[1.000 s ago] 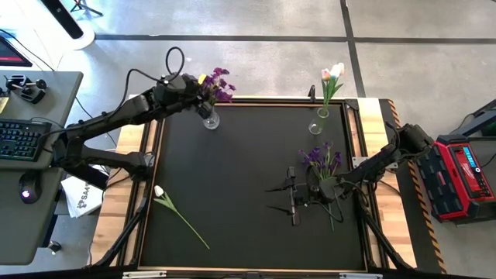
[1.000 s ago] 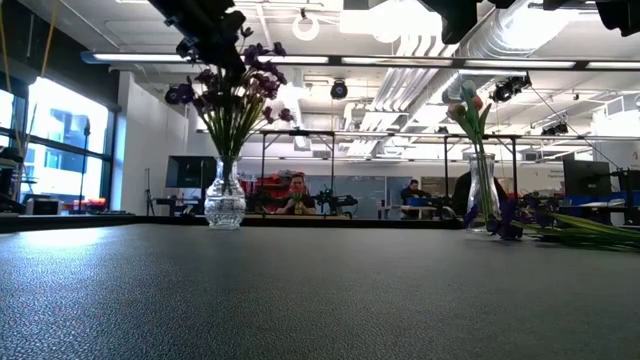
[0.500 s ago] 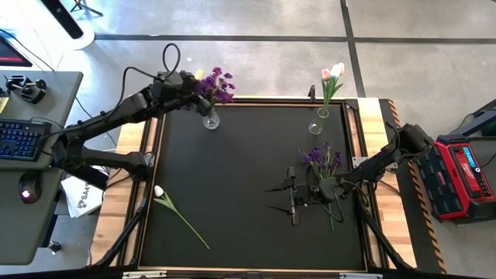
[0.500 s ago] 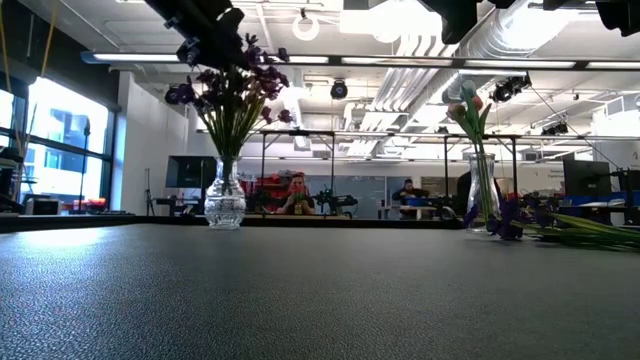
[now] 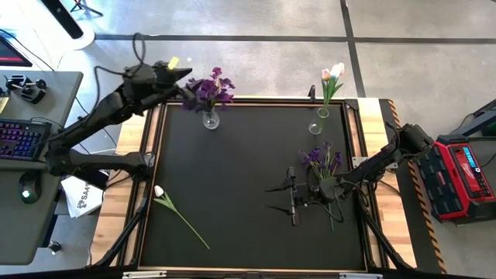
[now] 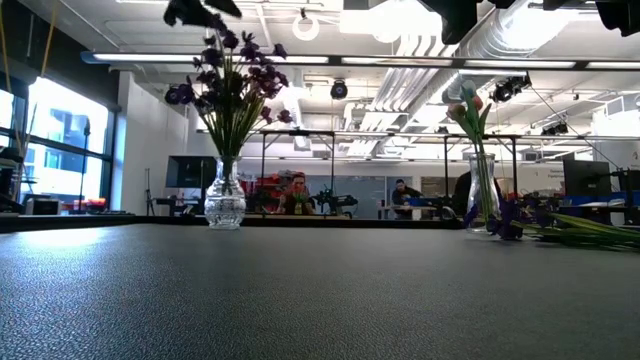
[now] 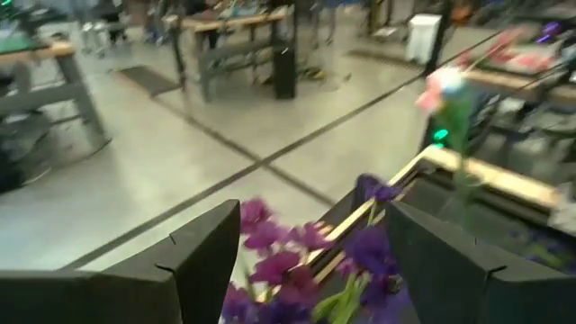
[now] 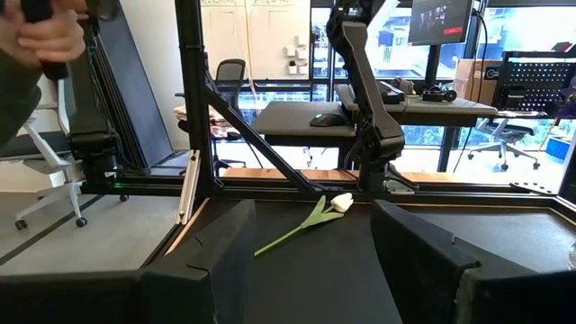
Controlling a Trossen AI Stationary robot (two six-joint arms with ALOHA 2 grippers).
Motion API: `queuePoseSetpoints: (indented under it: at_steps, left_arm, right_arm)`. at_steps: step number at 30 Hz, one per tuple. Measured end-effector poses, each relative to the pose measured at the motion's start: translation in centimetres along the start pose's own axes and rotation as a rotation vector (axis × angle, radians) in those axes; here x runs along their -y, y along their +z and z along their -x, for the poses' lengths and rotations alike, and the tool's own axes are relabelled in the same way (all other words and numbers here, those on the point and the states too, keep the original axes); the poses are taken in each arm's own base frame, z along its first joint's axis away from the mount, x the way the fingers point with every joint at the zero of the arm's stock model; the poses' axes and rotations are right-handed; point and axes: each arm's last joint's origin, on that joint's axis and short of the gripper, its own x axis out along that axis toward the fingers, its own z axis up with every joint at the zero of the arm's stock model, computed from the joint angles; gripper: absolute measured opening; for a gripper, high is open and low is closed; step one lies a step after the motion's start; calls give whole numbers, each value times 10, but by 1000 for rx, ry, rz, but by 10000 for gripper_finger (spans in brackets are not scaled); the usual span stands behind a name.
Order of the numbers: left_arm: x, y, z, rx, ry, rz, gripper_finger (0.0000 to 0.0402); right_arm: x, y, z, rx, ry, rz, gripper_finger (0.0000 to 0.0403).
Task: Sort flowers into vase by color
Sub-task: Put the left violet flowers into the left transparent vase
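A clear vase (image 5: 210,118) at the table's far left holds dark purple flowers (image 5: 209,90), whose stems stand in its neck (image 6: 226,165). My left gripper (image 5: 186,80) hovers open just left of and above the blooms (image 7: 270,261); in the low view it shows at the top edge (image 6: 200,10). A second vase (image 5: 322,116) at the far right holds pink and white tulips (image 5: 332,73). More purple flowers (image 5: 322,160) lie flat on the table at the right. My right gripper (image 5: 279,198) rests low beside them, open and pointing left. A white tulip (image 5: 159,191) lies near the left edge.
The black mat is framed by a wooden border (image 5: 372,132). A desk with a keyboard (image 5: 19,139) stands off the table's left, a red case (image 5: 465,174) off its right. A person's hand (image 8: 40,36) shows beyond the table in the right wrist view.
My left gripper has opened and let go of the purple flowers, then drawn back up and toward the table's far left corner. The purple flowers stay standing in their vase. My right arm has kept still.
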Motion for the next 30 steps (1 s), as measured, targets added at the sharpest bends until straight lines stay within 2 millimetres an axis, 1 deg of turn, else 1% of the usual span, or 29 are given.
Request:
queuePoseSetpoints:
  at_steps: [3,5,9,12,14,17,19,22,26,28,30]
  left_arm:
    - [0,6,16,47,-73,-7,250]
    - [4,8,29,77,-140,-52,237]
    - [15,10,59,134,-265,-149,211]
    - [23,4,79,122,-355,-211,197]
    - [27,-4,88,63,-382,-256,190]
    - [35,-26,90,-55,-343,-304,182]
    - [41,-44,87,-132,-280,-334,177]
    - [52,-75,78,-199,-204,-369,173]
    - [68,-119,60,-173,-99,-346,172]
    - [74,-142,50,-125,-45,-324,172]
    - [78,-161,41,-53,-9,-301,172]
  right_arm:
    - [0,0,0,0,0,0,204]
    - [0,0,0,0,0,0,204]
    - [0,0,0,0,0,0,204]
    - [0,0,0,0,0,0,204]
    - [0,0,0,0,0,0,204]
    - [0,0,0,0,0,-1,204]
    - [0,0,0,0,0,-1,204]
    - [0,0,0,1,0,-1,204]
    - [0,0,0,0,0,-1,204]
    - [0,0,0,0,0,-1,204]
    - [0,0,0,1,0,-1,204]
